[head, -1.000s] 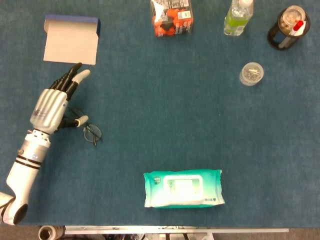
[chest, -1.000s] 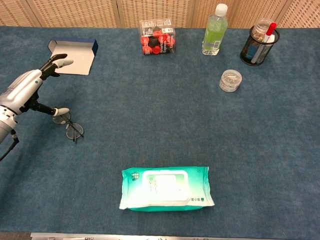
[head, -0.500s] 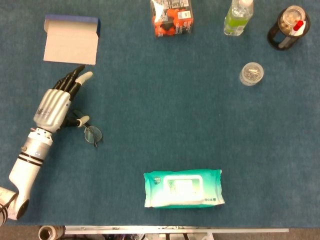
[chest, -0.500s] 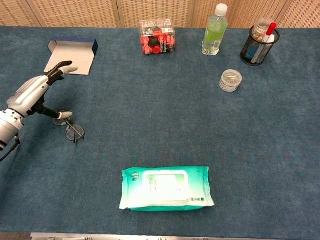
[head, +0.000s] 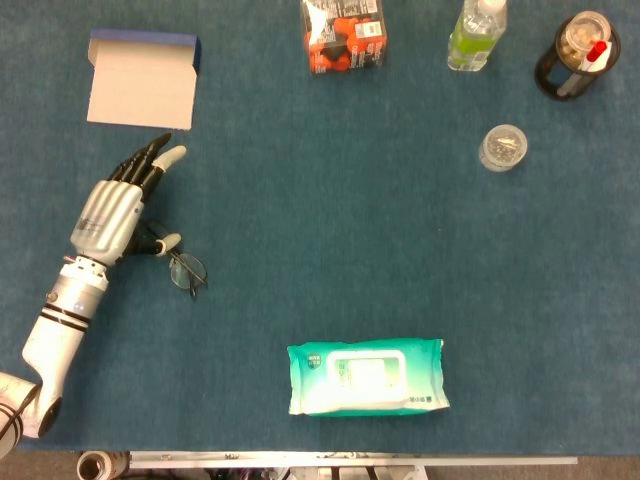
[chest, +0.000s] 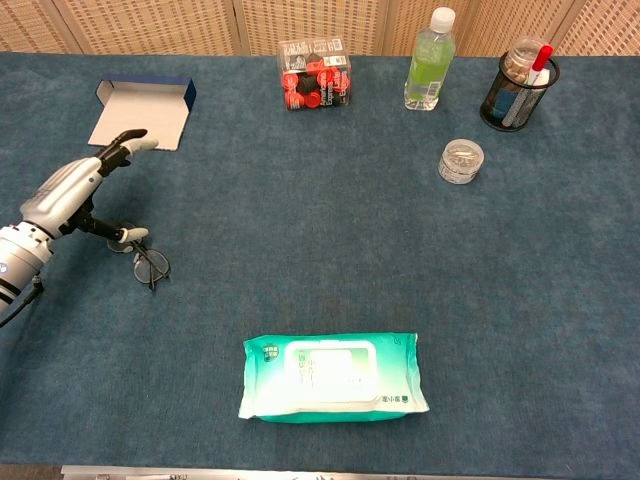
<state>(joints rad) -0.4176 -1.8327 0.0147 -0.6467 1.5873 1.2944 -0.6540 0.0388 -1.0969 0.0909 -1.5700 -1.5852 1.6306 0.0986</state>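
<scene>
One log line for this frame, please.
left robot hand: open, over glasses | right robot hand: not in view | wipes pack: untouched

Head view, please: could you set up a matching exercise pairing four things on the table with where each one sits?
Things:
1. glasses
2. wet wipes pack
3. open box
4. pen holder

Places:
A. far right corner of the table
B. near edge, about the middle
C. far left of the table, beyond the fingertips of the left hand
D. on the cloth right beside the left hand's thumb

Pairs: 1-D, 2-B, 3-C, 4-A
</scene>
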